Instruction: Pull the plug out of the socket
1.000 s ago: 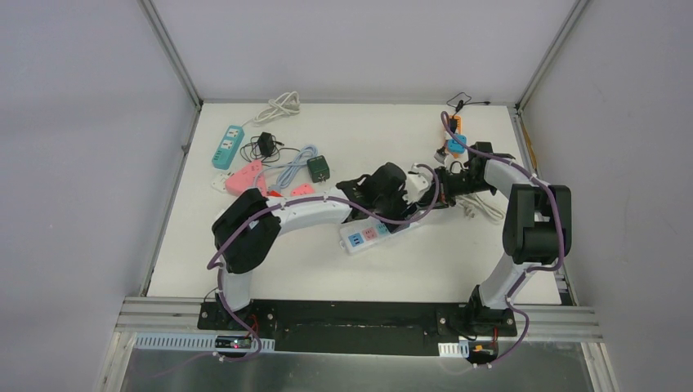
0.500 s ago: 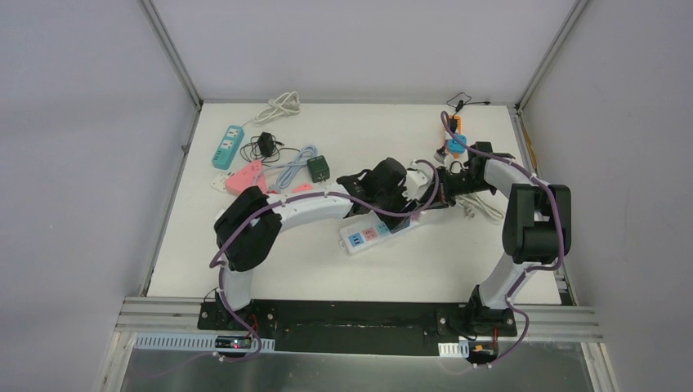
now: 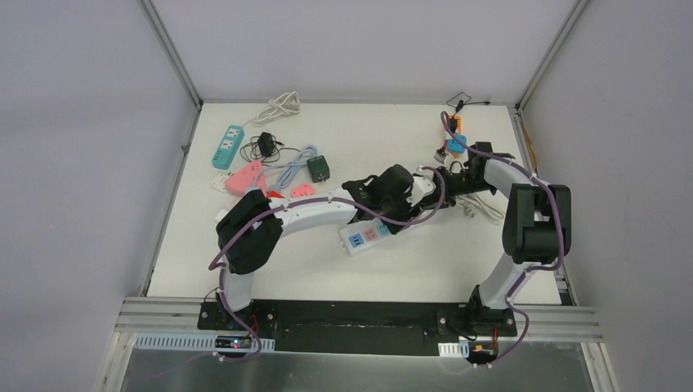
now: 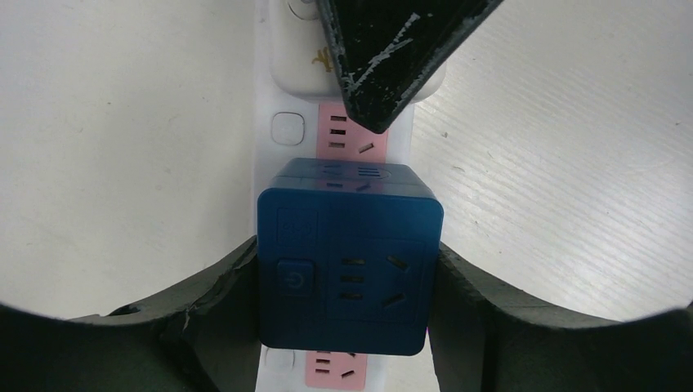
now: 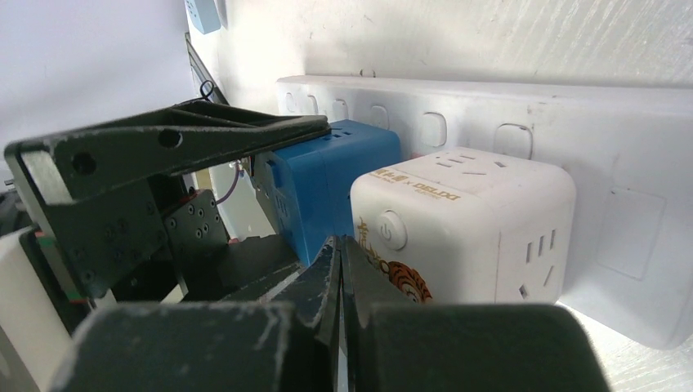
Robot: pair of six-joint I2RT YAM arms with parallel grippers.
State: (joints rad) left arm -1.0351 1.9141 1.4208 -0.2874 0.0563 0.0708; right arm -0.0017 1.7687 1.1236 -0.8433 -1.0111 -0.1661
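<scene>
A blue cube plug (image 4: 350, 257) sits on a white power strip (image 4: 263, 175) with pink sockets. My left gripper (image 4: 347, 273) is shut on the blue cube, one black finger (image 4: 216, 290) against each side. A white cube plug (image 5: 470, 220) with a tiger print sits on the strip beside the blue cube (image 5: 335, 184). My right gripper (image 5: 339, 249) is shut and empty, its tips wedged between the two cubes; it also shows in the left wrist view (image 4: 388, 65), held above the strip. In the top view both grippers (image 3: 400, 189) (image 3: 437, 184) meet over the strip (image 3: 366, 235).
At the back left lie a teal power strip (image 3: 229, 145), a black charger (image 3: 266, 145), pink sockets (image 3: 245, 175), a green adapter (image 3: 318, 168) and a coiled white cable (image 3: 279, 104). Orange and blue items (image 3: 454, 139) lie at the back right. A white cable (image 3: 482, 208) lies under the right arm.
My left gripper has shifted a little to the right along the strip, toward the right gripper. The right arm and the strip have hardly moved.
</scene>
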